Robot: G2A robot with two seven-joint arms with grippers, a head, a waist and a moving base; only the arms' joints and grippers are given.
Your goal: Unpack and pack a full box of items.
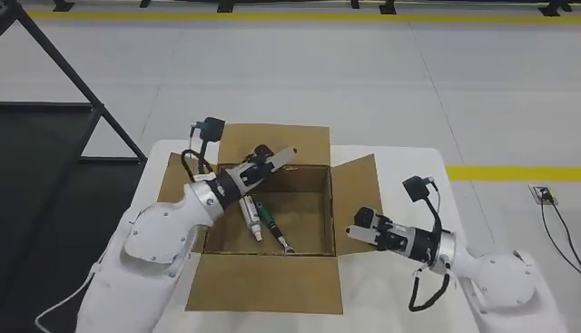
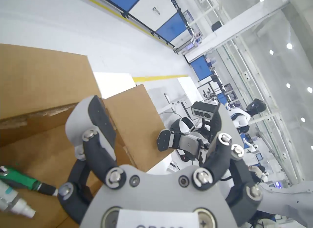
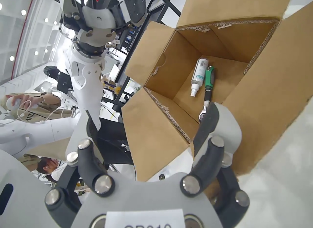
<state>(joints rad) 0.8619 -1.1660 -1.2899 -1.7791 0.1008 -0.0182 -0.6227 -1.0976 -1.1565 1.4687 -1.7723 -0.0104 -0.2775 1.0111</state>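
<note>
Left gripper (image 1: 275,158) open and empty above the box (image 1: 263,283), right gripper (image 1: 358,226) open beside a side flap; spray bottle (image 3: 198,74) and ratchet (image 3: 208,87) lie inside.

Box (image 1: 309,179) mouth: open, flaps folded out; left gripper (image 1: 277,159) over its back left corner.
Box floor: bottle (image 1: 251,217) and wrench (image 1: 275,230) left of middle; right half bare.

1. Bright, even light fills the hall; round ceiling lamps (image 2: 289,45) glow as white spots in the left wrist view.
2. Seen from above, the pale floor (image 1: 363,70) looks nearly washed out.
3. Inside the cardboard box (image 1: 309,142), the walls cast a soft shade over its bottom.
4. Both wrist views bend straight lines toward their edges, like a fisheye lens.
</note>
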